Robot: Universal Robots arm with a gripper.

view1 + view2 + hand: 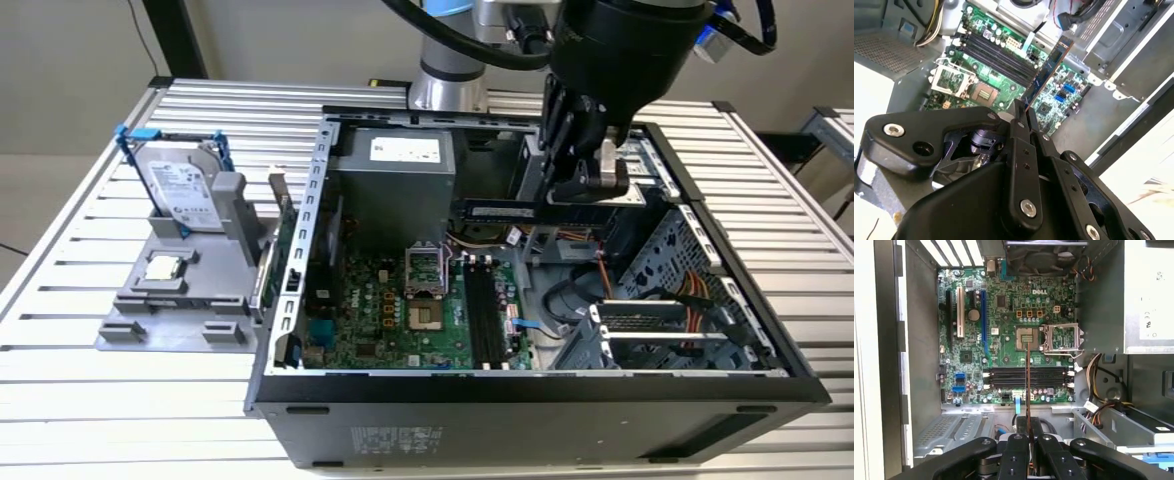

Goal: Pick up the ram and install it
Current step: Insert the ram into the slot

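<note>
Gripper: the gripper (1027, 435) is clamping its fingers together on the middle of the ram (501, 211).
Ram: it is hanging in the air inside the open case (534, 415), over the motherboard (1004, 347), not seated.
Long axis: it is reaching level out from the fingers, toward the exterior view's left and right.
Slots: the memory slots (1004, 379) are lying below, and the stick is crossing them, seemingly square-on.

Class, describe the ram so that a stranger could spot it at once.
Find the open computer case. Over its green motherboard, the gripper holds the ram in its jaws. Unlike the fixed parts below, it is a long, thin dark stick in mid-air.
</note>
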